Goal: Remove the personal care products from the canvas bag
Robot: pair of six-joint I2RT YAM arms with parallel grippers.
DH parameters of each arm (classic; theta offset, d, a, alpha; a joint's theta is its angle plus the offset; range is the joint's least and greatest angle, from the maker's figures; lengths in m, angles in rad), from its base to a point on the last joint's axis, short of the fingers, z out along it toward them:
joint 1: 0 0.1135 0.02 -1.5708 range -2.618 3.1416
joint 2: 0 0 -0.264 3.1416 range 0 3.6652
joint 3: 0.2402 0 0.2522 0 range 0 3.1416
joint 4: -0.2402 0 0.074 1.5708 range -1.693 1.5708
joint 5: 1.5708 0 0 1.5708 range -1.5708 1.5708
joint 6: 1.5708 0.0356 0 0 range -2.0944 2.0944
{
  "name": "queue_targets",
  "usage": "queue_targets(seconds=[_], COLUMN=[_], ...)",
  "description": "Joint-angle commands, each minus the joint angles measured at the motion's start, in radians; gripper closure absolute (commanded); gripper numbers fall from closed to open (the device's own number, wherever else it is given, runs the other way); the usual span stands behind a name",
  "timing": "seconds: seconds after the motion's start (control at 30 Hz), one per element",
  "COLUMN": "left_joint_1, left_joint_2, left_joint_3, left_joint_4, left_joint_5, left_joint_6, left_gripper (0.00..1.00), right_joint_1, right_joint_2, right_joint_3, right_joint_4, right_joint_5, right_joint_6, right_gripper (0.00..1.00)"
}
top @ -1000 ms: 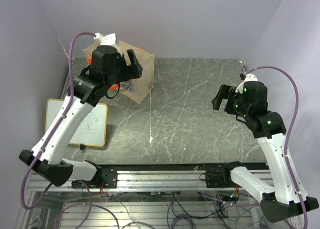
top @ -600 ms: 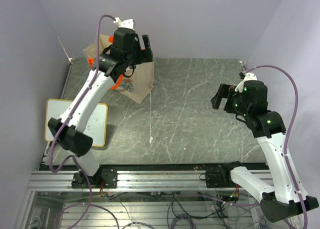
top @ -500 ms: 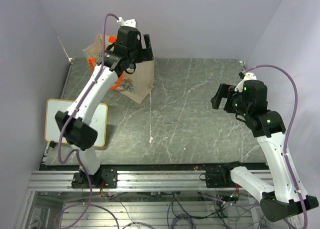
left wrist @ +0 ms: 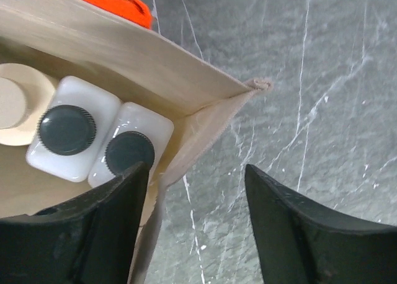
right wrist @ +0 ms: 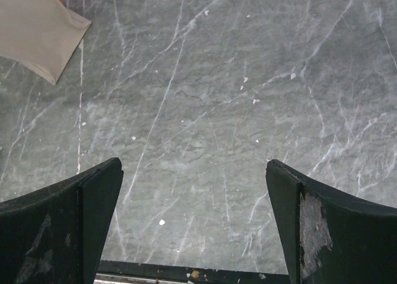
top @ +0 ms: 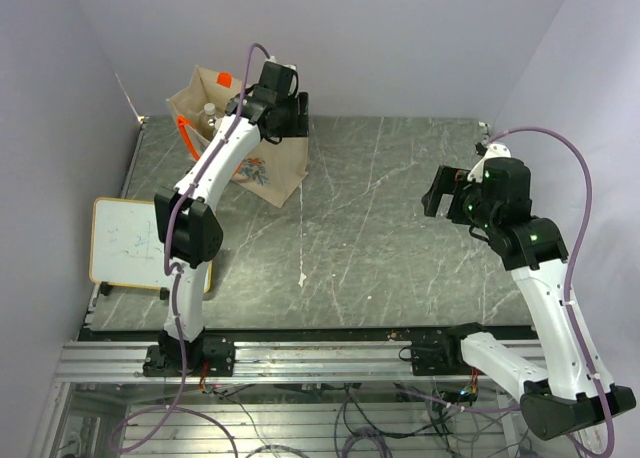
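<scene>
The beige canvas bag point(top: 262, 168) with orange handles stands open at the back left of the table. My left gripper point(top: 292, 113) hovers open over the bag's right corner. In the left wrist view the bag's rim point(left wrist: 186, 67) runs across the frame, and inside stand two white squarish bottles with dark round caps point(left wrist: 67, 130) point(left wrist: 129, 152) and a cream-coloured bottle point(left wrist: 18, 104). My left gripper point(left wrist: 197, 172) straddles the bag's corner wall, its left finger inside by the bottles. My right gripper point(top: 438, 193) is open and empty over the table at the right.
A small whiteboard point(top: 150, 244) lies flat at the left front. The grey marble table point(top: 400, 238) spreads between the arms. A corner of the bag point(right wrist: 38, 30) shows at the top left of the right wrist view.
My left arm has stretched out and swung right, from over the bag's middle to its right corner. A clear bottle now shows in the bag's mouth. The right arm has not moved.
</scene>
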Motion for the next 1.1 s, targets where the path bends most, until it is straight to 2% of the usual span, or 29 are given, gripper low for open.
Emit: queue_targets(seconds=[0.0, 0.17, 0.2, 0.3, 0.43, 0.57, 0.87, 1.07], left_joint_1=[0.004, 0.003, 0.003, 0.003, -0.007, -0.046, -0.22, -0.32], left_joint_2=[0.029, 0.034, 0.034, 0.03, -0.003, -0.06, -0.131, -0.224], left_joint_3=[0.052, 0.036, 0.033, 0.022, -0.019, -0.1, -0.14, -0.255], left_joint_4=[-0.029, -0.013, -0.013, -0.014, 0.004, 0.039, -0.008, 0.003], left_joint_5=[0.1, 0.184, 0.201, 0.258, 0.332, 0.346, 0.243, 0.247], left_joint_6=[0.023, 0.029, 0.028, 0.013, -0.008, -0.015, 0.053, 0.036], left_gripper=[0.31, 0.63, 0.72, 0.92, 0.93, 0.93, 0.93, 0.93], right_joint_1=[-0.006, -0.007, -0.006, -0.005, 0.0, 0.007, 0.039, 0.039], right_joint_2=[0.013, 0.03, 0.03, 0.034, 0.044, 0.05, 0.085, 0.077], right_joint_3=[-0.004, -0.004, -0.006, -0.01, -0.016, -0.027, 0.002, -0.01], right_joint_4=[0.028, 0.024, 0.025, 0.029, 0.034, 0.038, 0.021, 0.002], right_joint_5=[0.023, 0.011, 0.007, -0.005, -0.021, -0.031, -0.039, -0.065], right_joint_6=[-0.008, -0.007, -0.006, -0.003, 0.005, 0.02, 0.048, 0.078], right_gripper=[0.0, 0.0, 0.0, 0.0, 0.0, 0.0, 0.0, 0.01])
